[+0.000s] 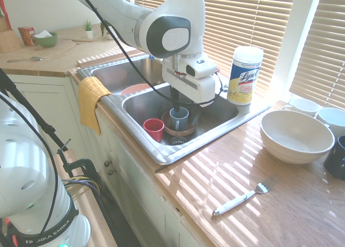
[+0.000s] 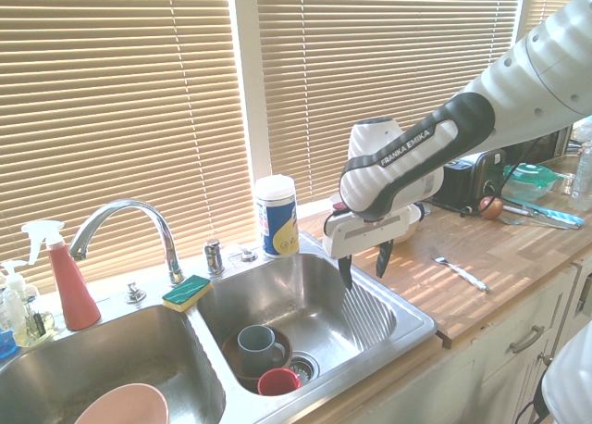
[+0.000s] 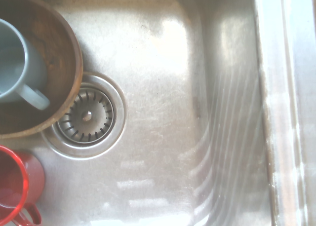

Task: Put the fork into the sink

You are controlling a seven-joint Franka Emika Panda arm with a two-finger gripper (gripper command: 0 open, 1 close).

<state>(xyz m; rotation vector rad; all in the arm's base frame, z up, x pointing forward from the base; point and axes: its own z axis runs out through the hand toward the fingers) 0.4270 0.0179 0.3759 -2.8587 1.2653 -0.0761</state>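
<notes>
Tool [image 2: 364, 266] spread and empty above the sink [image 1: 211, 115]; fork [image 1: 243, 198] flat on the desk [image 1: 222, 174]: I judge it light, stiff, slippery-handled, best pinched mid-handle.

Hand [image 2: 365, 268] open, 2 fingers down.

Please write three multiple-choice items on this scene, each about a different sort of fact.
1. Where is the fork?
A) in the sink
B) on the wooden counter
C) inside the white bowl

2. What colour is the cup standing beside the brown bowl?
A) red
B) yellow
C) green

3. How is the hand?
A) closed on a cup
B) closed on the fork
C) open and empty

Key:
1 B: it lies on bare wood.
2 A: the red cup stands next to that bowl.
3 C: its fingers are apart, nothing between them.
</notes>
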